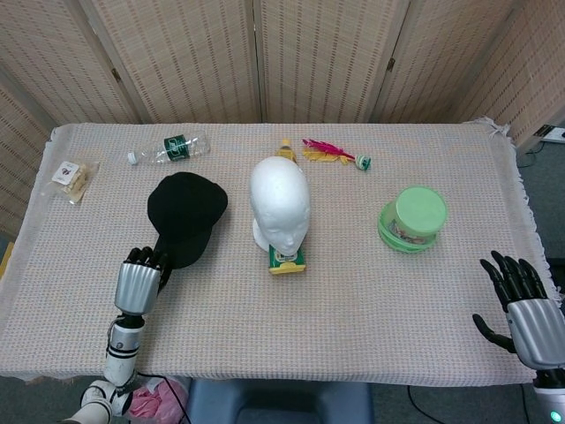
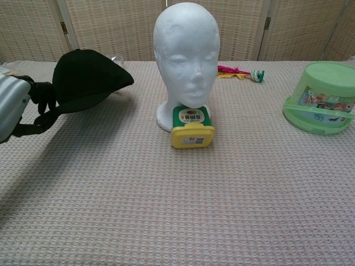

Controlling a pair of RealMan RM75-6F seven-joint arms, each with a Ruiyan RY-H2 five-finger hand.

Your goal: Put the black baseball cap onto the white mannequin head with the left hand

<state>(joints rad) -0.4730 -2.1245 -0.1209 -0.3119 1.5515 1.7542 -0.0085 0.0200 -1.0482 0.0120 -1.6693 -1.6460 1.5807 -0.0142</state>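
Woven tablecloth (image 1: 353, 291): left hand (image 1: 139, 281) clamps the cap (image 2: 86, 80) by its brim, raised, head (image 1: 279, 205) just to its right; right hand (image 1: 521, 305) splayed, empty.

The cap (image 1: 184, 215) hangs ahead of the left hand (image 1: 138, 283), the mannequin head (image 1: 280, 206) to its right.

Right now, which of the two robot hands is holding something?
The left hand grips the black baseball cap by its brim; the right hand holds nothing, fingers spread.
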